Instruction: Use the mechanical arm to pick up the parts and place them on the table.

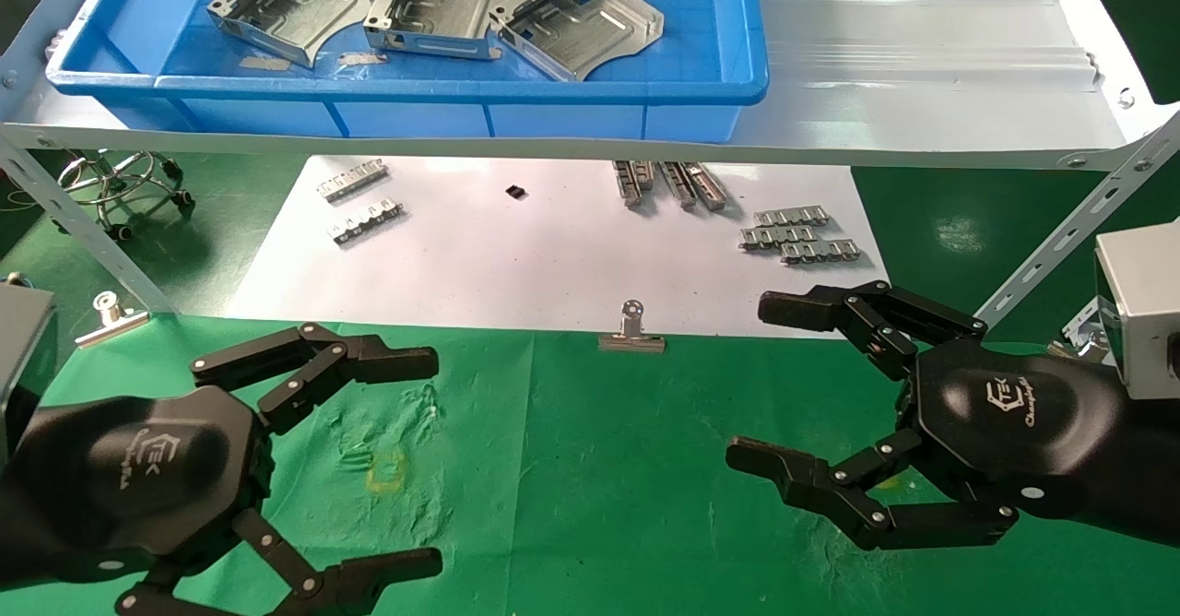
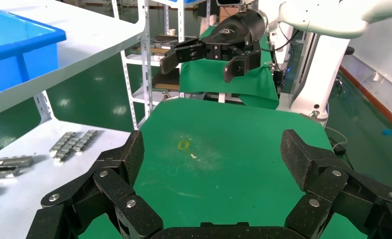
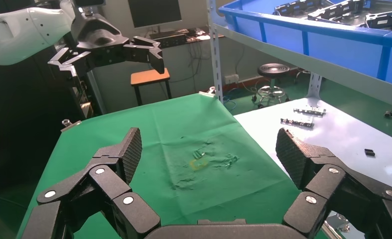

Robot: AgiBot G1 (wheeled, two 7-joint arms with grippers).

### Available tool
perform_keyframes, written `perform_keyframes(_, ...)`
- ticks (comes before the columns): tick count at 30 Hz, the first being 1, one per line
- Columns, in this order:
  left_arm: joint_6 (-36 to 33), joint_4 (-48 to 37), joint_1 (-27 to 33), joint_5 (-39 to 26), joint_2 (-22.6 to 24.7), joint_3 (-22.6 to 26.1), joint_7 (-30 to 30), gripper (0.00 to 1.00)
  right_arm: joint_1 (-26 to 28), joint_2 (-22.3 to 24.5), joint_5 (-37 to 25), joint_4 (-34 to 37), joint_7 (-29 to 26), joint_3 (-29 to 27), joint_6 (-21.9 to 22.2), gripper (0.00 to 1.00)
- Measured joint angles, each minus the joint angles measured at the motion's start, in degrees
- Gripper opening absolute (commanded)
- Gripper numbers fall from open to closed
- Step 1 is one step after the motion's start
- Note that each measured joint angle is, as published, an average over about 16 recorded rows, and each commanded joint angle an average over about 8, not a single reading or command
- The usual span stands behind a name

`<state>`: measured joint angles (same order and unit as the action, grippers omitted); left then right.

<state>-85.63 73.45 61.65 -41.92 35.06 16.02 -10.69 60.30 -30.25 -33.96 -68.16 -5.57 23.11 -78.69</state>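
Up on the pale grey shelf (image 1: pixel 922 53), three parts (image 1: pixel 433 7) lie side by side in a blue bin (image 1: pixel 406 90), none of them touched yet, so the task looks to be at its very start: nothing has been picked and the counter (image 1: pixel 599 468) of green cloth carries no part. The left gripper (image 1: pixel 369 459) hovers well above the near left of that cloth, close to the small yellow mark (image 1: pixel 385 473), with its fingers (image 2: pixel 129 154) spread wide and holding nothing. The right gripper (image 1: pixel 784 385) hangs opposite over the near right of the cloth (likely parked), its fingers (image 3: pixel 293 154) equally wide apart and empty. My reading is that the next move calls for the left arm to rise well above the shelf edge, reach forward over the bin's rim and come down on the nearest plate, probably the leftmost one (image 1: pixel 293 3). Its upturned walls should give the fingers something to close on, though thin slick metal may slip or tilt in the grasp.
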Motion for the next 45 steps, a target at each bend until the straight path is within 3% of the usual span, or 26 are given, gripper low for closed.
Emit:
perform_keyframes(11, 0.0, 0.0, 0.0, 0.0, 0.0, 0.0, 0.0, 1.0, 0.0, 0.0, 0.0, 0.0, 0.0, 0.0, 0.0, 0.98)
perform_keyframes(12, 0.0, 0.0, 0.0, 0.0, 0.0, 0.0, 0.0, 1.0, 0.0, 0.0, 0.0, 0.0, 0.0, 0.0, 0.0, 0.9)
perform_keyframes(18, 0.6, -0.1, 0.0, -0.2, 0.1, 0.0, -0.1, 1.0, 0.0, 0.0, 0.0, 0.0, 0.0, 0.0, 0.0, 0.15)
perform_keyframes(19, 0.9, -0.1, 0.0, -0.3, 0.2, 0.0, -0.2, 1.0, 0.0, 0.0, 0.0, 0.0, 0.0, 0.0, 0.0, 0.04)
perform_keyframes(20, 1.3, -0.1, 0.0, -0.4, 0.4, 0.0, -0.2, 1.0, 0.0, 0.0, 0.0, 0.0, 0.0, 0.0, 0.0, 0.0)
perform_keyframes(32, 9.7, -1.9, 2.9, -4.0, 5.2, 0.8, -0.8, 1.0, 0.0, 0.0, 0.0, 0.0, 0.0, 0.0, 0.0, 0.0)
perform_keyframes(45, 22.5, -8.3, 12.8, -10.7, 12.4, 2.7, -4.2, 1.0, 0.0, 0.0, 0.0, 0.0, 0.0, 0.0, 0.0, 0.0)
